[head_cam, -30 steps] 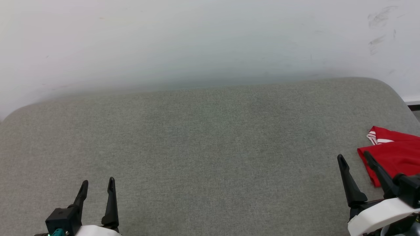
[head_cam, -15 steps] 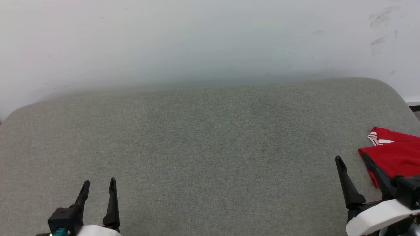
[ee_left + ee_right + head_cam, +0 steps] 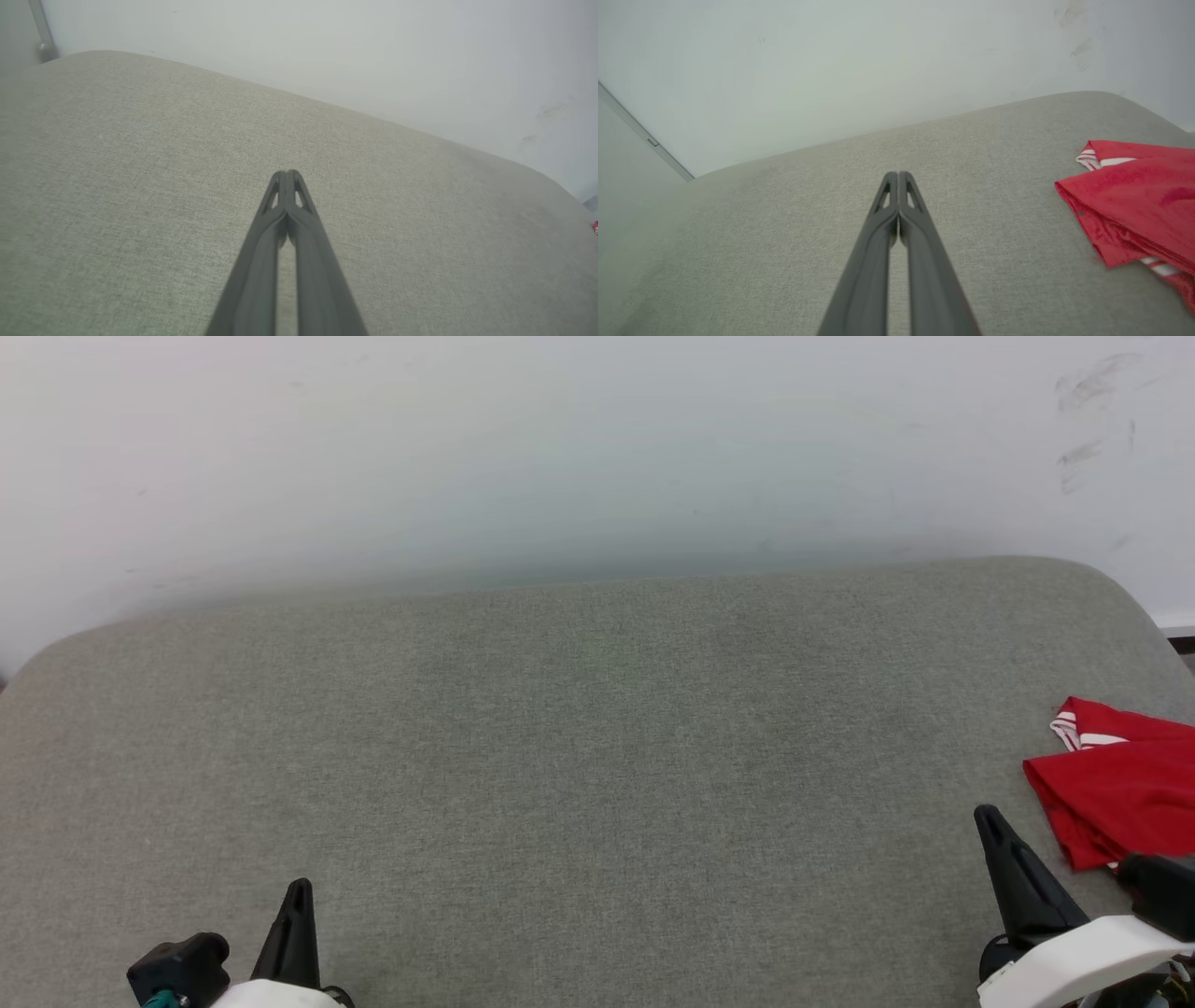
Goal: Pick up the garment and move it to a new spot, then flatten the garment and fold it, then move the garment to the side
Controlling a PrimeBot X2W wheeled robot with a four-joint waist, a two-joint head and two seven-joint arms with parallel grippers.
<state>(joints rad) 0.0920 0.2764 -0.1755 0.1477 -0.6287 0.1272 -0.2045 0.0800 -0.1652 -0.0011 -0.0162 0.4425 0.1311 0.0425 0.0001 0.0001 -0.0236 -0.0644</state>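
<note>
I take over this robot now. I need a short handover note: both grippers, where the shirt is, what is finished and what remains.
The left gripper is shut and empty, above the grey fabric-covered surface.
The right gripper is shut and empty, its fingers clear of the shirt.
The red jersey T-shirt with red-white striped trim lies as a compact bundle at the surface's right edge, partly cut off by the picture.
Done, apparently: moved, folded, set aside.
Left: probably nothing; the fold's neatness cannot be judged here.

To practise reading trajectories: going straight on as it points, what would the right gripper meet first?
Probably the bare grey cushion, then the wall; depth is unclear. The garment lies off that line.
</note>
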